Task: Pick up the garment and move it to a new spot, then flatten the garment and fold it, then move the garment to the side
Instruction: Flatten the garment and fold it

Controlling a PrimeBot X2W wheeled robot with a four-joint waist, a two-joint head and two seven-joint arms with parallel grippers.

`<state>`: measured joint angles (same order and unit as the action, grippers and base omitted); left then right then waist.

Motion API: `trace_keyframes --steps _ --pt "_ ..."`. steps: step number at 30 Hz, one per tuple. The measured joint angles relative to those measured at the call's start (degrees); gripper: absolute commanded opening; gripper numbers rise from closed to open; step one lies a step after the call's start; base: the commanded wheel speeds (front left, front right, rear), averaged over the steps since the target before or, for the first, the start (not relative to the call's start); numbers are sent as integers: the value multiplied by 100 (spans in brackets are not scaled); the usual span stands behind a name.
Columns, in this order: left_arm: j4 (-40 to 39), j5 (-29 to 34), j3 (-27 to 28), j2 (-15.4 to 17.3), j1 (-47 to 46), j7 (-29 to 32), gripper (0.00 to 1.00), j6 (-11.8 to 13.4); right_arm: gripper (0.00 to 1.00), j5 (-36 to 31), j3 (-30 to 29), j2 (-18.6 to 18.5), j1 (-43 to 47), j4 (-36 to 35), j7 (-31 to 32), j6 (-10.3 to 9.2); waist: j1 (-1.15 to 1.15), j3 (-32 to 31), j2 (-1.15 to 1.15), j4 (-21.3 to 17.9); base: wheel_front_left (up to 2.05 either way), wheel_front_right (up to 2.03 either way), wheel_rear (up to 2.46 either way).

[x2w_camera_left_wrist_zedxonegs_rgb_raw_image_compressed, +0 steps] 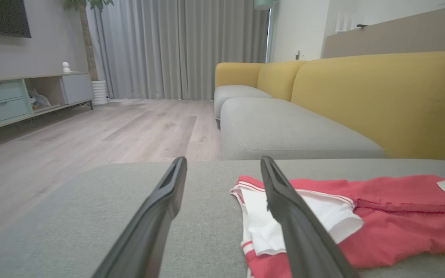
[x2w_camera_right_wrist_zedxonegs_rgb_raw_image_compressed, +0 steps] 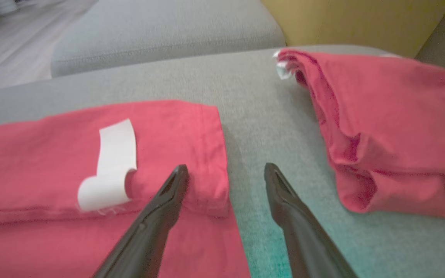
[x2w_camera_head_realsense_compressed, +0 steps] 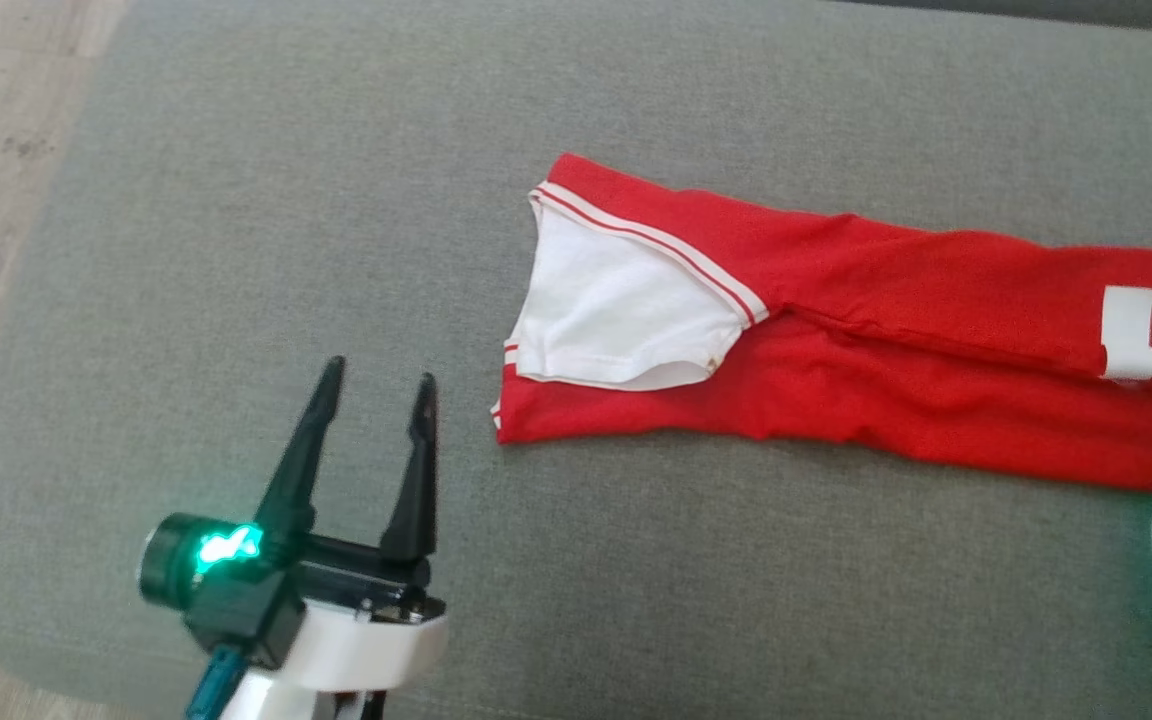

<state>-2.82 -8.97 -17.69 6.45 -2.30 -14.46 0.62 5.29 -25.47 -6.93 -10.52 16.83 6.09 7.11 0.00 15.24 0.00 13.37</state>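
Largest first: one grey fabric ottoman cushion carries everything. One yellow sofa with grey seats sits behind it, upper right of the left wrist view.

Task item: one red garment with white trim, folded into a long strip. It lies across the centre-right of the head view and runs off the right edge. Long axis goes left-right, dipping slightly to the right. Neck end with the white inner panel is at frame centre, hem end at the right edge.

Second red item: one crumpled red cloth heap, upper right of the right wrist view, apart from the strip with bare cushion between them. So two red pieces total.

Pincers: two.
- left pincer, lower left of the head view. Jaws wide, holding nothing. The garment lies to its upper right; nearest is the neck-end corner, close but apart.
- right pincer. Jaws wide, nothing held. It straddles the hem edge: one finger over red cloth, the other over bare cushion. Can't tell if it touches.

One white tag, curled, near the hem.

My read: each arm is nearest one end of the strip, so an end-to-end fold or a two-end lift suits this layout.
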Motion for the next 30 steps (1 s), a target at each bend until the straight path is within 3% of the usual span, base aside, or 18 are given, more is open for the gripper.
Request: trace_keyframes --steps 7,8,9,10,16,24,27,30 --pt "-255 153 355 -192 177 -1 100 -71 100 130 -89 81 -40 657 361 0 0 -63 0 59 0 0 0" --pt "-255 176 364 -212 187 0 100 -91 84 199 -94 83 -102 701 417 0 0 -61 0 54 0 0 0" --pt "-260 202 380 -233 192 -1 100 -120 37 272 -93 86 -176 744 499 0 0 -60 0 49 0 0 0" --pt "-261 212 398 -246 198 0 100 -122 0 372 -93 96 -240 771 576 0 0 -60 0 44 0 0 0" --pt "-292 261 552 -289 218 0 100 -216 0 609 90 21 -297 735 597 1 0 -49 0 -15 0 0 0" --pt "-323 315 710 -325 225 0 100 -272 0 546 -136 -617 -303 137 680 1 0 -79 0 -222 0 0 0" --pt "-323 377 733 -332 226 -1 100 -322 0 667 41 -601 -333 -426 872 0 0 -100 0 -286 0 0 0" --pt "-315 399 736 -337 226 -1 100 -367 0 1177 444 -355 -380 -1104 1092 0 0 -130 0 -299 0 0 0"
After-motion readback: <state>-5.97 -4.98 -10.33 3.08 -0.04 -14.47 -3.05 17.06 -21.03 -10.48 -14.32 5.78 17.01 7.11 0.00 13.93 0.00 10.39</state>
